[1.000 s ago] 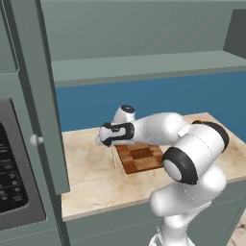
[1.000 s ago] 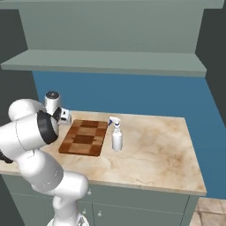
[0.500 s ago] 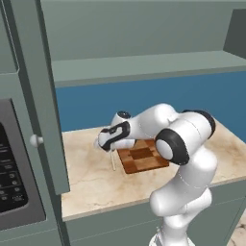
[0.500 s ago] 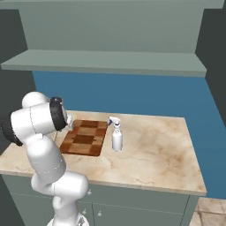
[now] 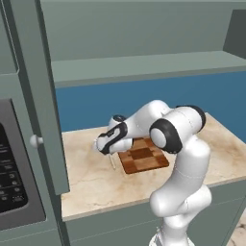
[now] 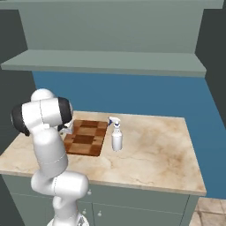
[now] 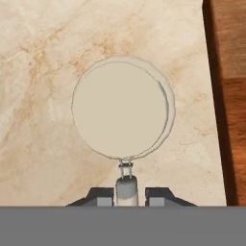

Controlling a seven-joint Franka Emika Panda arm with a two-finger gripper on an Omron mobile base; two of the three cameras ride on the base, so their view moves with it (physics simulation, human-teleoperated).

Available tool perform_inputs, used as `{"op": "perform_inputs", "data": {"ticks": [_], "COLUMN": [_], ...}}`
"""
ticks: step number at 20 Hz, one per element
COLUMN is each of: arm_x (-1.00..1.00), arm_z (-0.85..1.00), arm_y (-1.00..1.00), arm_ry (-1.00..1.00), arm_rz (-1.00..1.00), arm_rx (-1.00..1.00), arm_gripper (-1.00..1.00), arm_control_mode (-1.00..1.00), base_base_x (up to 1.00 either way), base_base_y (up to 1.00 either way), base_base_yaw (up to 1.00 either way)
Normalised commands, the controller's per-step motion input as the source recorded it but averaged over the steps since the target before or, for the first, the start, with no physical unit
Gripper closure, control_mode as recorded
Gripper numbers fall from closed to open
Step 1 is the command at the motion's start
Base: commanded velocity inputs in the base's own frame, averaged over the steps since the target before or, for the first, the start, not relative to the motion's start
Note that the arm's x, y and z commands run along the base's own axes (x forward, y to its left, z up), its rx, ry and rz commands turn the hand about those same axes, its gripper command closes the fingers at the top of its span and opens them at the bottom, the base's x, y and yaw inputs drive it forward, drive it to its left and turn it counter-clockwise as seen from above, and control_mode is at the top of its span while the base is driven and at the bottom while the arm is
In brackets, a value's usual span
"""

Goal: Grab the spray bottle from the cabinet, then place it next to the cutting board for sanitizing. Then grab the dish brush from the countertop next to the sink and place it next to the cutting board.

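The small, light, stiff dish brush (image 7: 123,109) sits on the counter just beside the cutting board (image 7: 230,96), w/ the gripper (image 7: 126,196) fingers close on both sides of its thin handle, best spot to hold

A beige marble countertop (image 6: 150,154) with brown veining runs across the scene, its front edge nearest the cameras and its far edge meeting a blue wall (image 6: 145,95). Below the countertop sit grey-green base cabinets (image 6: 132,205) with small round knobs (image 6: 99,213) on their fronts. At the far left of the left base view, a tall grey-green door panel (image 5: 41,96) stands upright with a pale round knob (image 5: 34,141) on its edge. Just left of that panel is a dark appliance front (image 5: 12,163) with rows of small buttons. At the lower right of the right base view, a strip of tan tiled floor (image 6: 212,212) shows beside the base cabinets.
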Motion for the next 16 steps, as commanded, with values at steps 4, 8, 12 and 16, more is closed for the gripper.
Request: {"op": "perform_inputs", "data": {"ticks": [4, 8, 12, 16], "arm_x": [0.11, -0.13, -0.32, -0.32], "arm_z": [-0.41, -0.01, 0.26, 0.64], "arm_y": [0.06, 0.00, 0.01, 0.00], "arm_ry": [0.02, 0.00, 0.00, -0.06], "arm_rz": [-0.07, -0.02, -0.02, -0.02], "arm_rx": [0.00, 0.00, 0.00, 0.00], "arm_gripper": [-1.00, -1.00, -1.00, -1.00], "arm_control_mode": [-1.00, -1.00, -1.00, -1.00], "base_base_x": [0.00, 0.00, 0.00, 0.00], "base_base_y": [0.00, 0.00, 0.00, 0.00], "base_base_yaw": [0.00, 0.00, 0.00, 0.00]}}
